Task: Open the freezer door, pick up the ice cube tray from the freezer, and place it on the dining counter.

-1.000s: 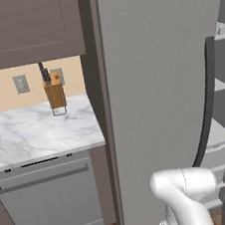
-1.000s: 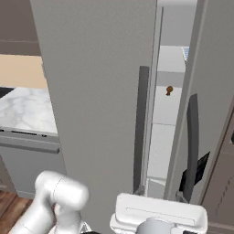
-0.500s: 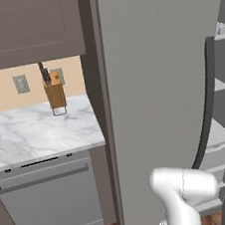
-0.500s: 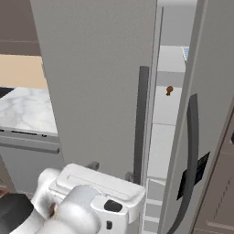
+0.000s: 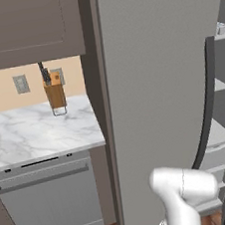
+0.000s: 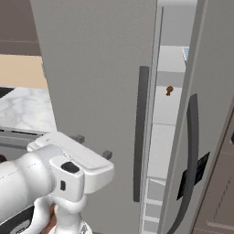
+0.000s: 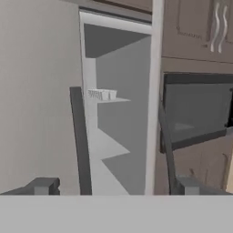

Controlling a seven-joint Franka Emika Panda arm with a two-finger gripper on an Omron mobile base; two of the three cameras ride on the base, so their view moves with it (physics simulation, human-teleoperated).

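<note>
Sitting on a freezer shelf, the ice cube tray (image 7: 102, 94) lies well beyond the claw (image 7: 113, 185), which gapes wide, gripping nothing.

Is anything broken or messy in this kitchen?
Nothing looks broken or spilled. The freezer door stands ajar, but that is on purpose. The ice cube tray sits level on its shelf, and the knife block stands upright on the worktop. The gripper is open and empty.

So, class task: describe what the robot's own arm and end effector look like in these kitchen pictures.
The arm is glossy white with rounded, tubular links and a dark joint band. Its end effector has a broad, flat white body with two small, square grey fingertips. No cables are visible.
</note>
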